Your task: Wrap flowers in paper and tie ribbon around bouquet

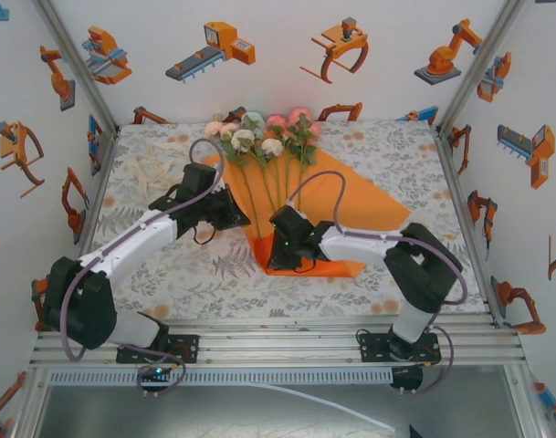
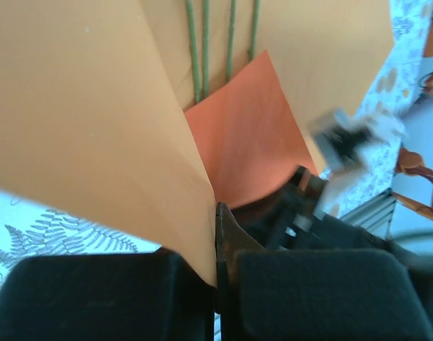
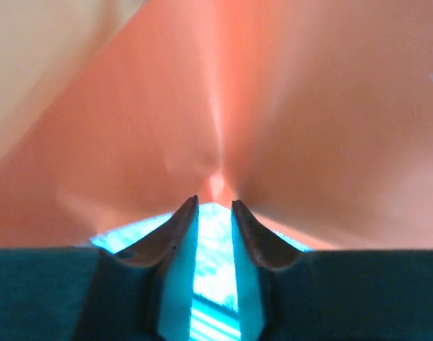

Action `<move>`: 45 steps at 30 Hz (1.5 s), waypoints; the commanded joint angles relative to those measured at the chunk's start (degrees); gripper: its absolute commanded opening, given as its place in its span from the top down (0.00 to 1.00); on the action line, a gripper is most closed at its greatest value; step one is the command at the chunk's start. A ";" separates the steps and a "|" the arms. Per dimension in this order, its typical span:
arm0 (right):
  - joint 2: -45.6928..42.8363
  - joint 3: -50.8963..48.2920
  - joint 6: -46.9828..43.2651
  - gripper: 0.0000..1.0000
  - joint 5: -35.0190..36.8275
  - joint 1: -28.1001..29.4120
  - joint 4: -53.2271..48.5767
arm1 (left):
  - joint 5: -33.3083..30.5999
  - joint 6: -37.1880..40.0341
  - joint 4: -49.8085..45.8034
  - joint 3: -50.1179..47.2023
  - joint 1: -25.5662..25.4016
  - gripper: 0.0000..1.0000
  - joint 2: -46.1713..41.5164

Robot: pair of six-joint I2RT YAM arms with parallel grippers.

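The scene is enclosed by white walls (image 1: 40, 91) printed with orange robot drawings, and aluminium posts (image 1: 72, 64) are set in the far corners. The table is covered by a tablecloth (image 1: 396, 146) with a grey-and-orange leaf print, and a ribbed metal rail (image 1: 278, 342) is fixed along its near edge.

At the far left of the cloth, the ribbon (image 1: 154, 173) is seen lying in a loose cream heap, well apart from everything else. To its right, the left gripper (image 2: 217, 234) is closed on the left flap of the paper (image 1: 360, 205), whose edge is pinched between the dark pads and held up off the cloth.

In the middle, the flowers (image 1: 259, 137) are laid on the paper. Their pink, peach and white heads are spread past its far edge, and their thin green stems are run down towards the near corner, where a darker orange flap is folded over.

At that near corner, the right gripper (image 3: 215, 206) is lowered. Its fingers are parted by a narrow gap, through which the cloth is seen, and nothing is held between them. A raised crease of paper is seen just beyond the tips; contact cannot be judged.
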 commanded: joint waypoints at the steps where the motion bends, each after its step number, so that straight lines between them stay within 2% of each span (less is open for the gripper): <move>1: -8.65 -5.88 -7.55 0.50 -2.15 0.37 8.26 | -1.33 2.42 -2.29 2.74 -0.84 0.94 2.50; 5: -12.95 -10.64 -11.00 0.26 -3.76 0.57 19.47 | -1.56 2.11 -2.19 5.32 -2.74 0.94 5.10; 12: -2.47 -4.63 -7.21 0.25 -4.87 0.57 32.68 | -1.35 0.32 -1.95 9.52 -5.08 0.89 10.13; 15: -0.96 -3.88 -5.42 0.36 -1.13 0.33 29.91 | -1.42 0.32 -2.29 10.70 -5.45 0.87 11.15; 18: -1.94 -3.96 -3.83 0.59 3.63 -0.44 23.71 | -2.19 1.21 -3.07 11.51 -5.46 0.80 10.89; 20: -3.56 -5.42 -2.89 0.77 6.75 -0.82 21.44 | -4.42 3.23 -5.89 13.59 -5.25 0.71 9.72; 22: -5.48 -7.77 -1.93 0.92 9.09 -1.20 21.34 | -7.25 5.31 -7.21 14.76 -5.13 0.57 7.36; 24: -6.96 -10.12 -0.31 1.00 10.81 -1.60 21.49 | -9.89 6.90 -6.55 14.50 -4.86 0.45 4.27; 26: -7.55 -11.98 2.06 1.00 11.60 -2.37 20.92 | -13.26 7.93 -4.93 12.91 -4.41 0.40 0.91; 29: -7.38 -13.26 4.28 1.00 11.60 -3.12 19.13 | -18.11 7.50 -2.82 9.58 -2.76 0.38 -2.18; 33: -6.69 -12.73 6.46 1.00 11.99 -3.13 15.09 | -20.00 5.08 -2.43 7.18 1.82 0.35 0.08; 36: -6.73 -12.83 6.75 1.00 11.96 -3.12 14.07 | -17.11 7.73 0.06 7.11 4.73 0.35 5.74; 39: -7.29 -12.17 6.20 0.91 12.50 -3.15 12.56 | -11.06 9.78 4.56 8.55 5.68 0.36 11.52; 42: -8.20 -11.68 6.08 0.86 14.02 -3.12 10.55 | -4.52 9.43 7.69 11.81 5.73 0.40 18.15; 45: -9.92 -11.83 6.25 0.80 15.88 -3.26 8.32 | -1.63 7.09 10.96 14.02 5.61 0.47 23.25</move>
